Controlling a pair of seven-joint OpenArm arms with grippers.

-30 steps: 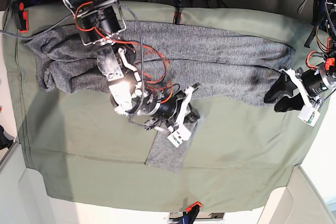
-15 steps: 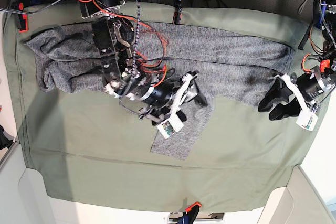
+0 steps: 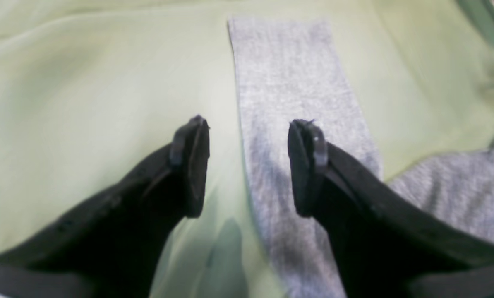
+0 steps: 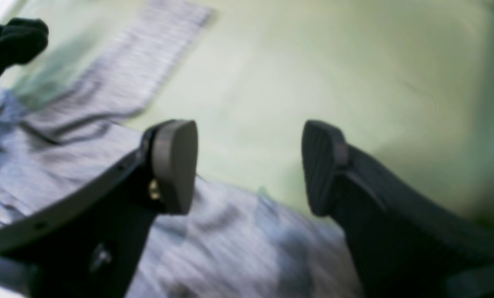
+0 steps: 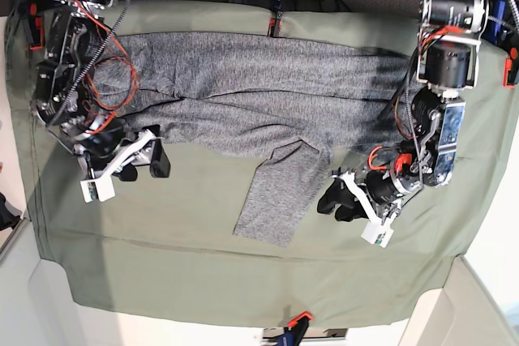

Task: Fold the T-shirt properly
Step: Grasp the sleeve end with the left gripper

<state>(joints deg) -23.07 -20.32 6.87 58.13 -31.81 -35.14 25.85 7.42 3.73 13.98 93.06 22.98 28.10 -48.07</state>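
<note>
The heather-grey T-shirt (image 5: 268,87) lies as a long band across the back of the olive-green table cloth (image 5: 162,265). One sleeve (image 5: 276,192) sticks out flat toward the front. My left gripper (image 5: 334,204) is open and empty, just right of the sleeve. In the left wrist view the left gripper (image 3: 249,165) hovers over the sleeve's (image 3: 288,103) edge. My right gripper (image 5: 156,155) is open and empty at the shirt's front edge on the left. In the right wrist view the right gripper (image 4: 249,165) is above the shirt's (image 4: 230,248) edge, with the sleeve (image 4: 156,54) farther off.
Clamps hold the cloth at the front edge (image 5: 296,322), the back edge (image 5: 274,22), the left (image 5: 32,26) and the right (image 5: 509,66). Cables and arm bases crowd the back edge. The cloth ends at white surfaces on both sides.
My right gripper has let go of the sleeve and swung far left. My left gripper has come in from the right edge to beside the sleeve, which now lies flat.
</note>
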